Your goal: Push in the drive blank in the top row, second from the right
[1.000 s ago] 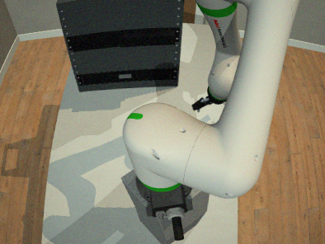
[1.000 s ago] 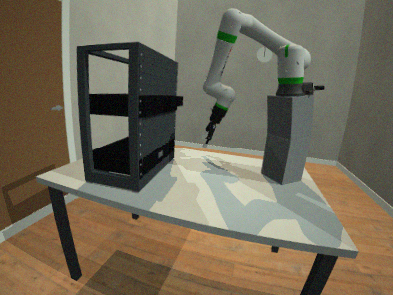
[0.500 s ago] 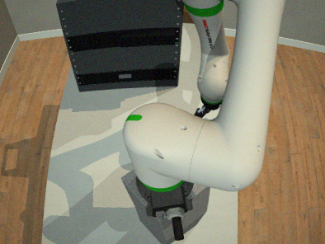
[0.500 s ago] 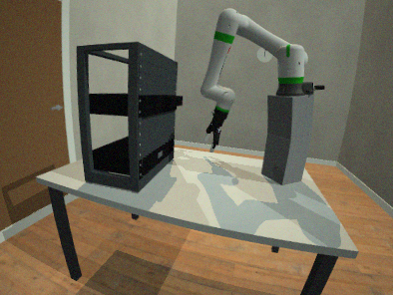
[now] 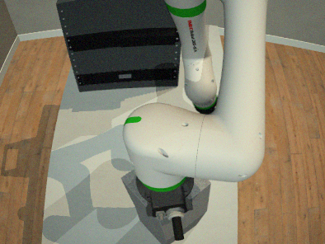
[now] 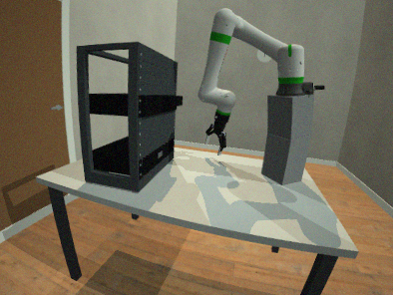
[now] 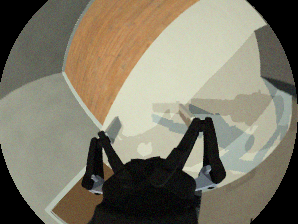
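The dark rack (image 5: 120, 21) (image 6: 132, 115) stands upright on the table's far left, its front face turned toward the arm. Dark bands (image 5: 124, 39) cross that face, but I cannot tell the single drive blanks apart; a small lighter plate (image 5: 124, 77) shows in the lowest band. My gripper (image 6: 215, 140) (image 7: 148, 115) is open and empty. It points down just above the table, well to the right of the rack's front and apart from it. In the top view the arm hides it. The wrist view shows table, floor, walls and my gripper's fingers.
The arm's grey pedestal (image 6: 288, 140) (image 5: 198, 198) stands on the table (image 6: 199, 209) (image 5: 82, 124) at the right. Wooden floor (image 5: 289, 124) lies around the table. The arm's big shoulder link (image 5: 173, 140) blocks much of the top view.
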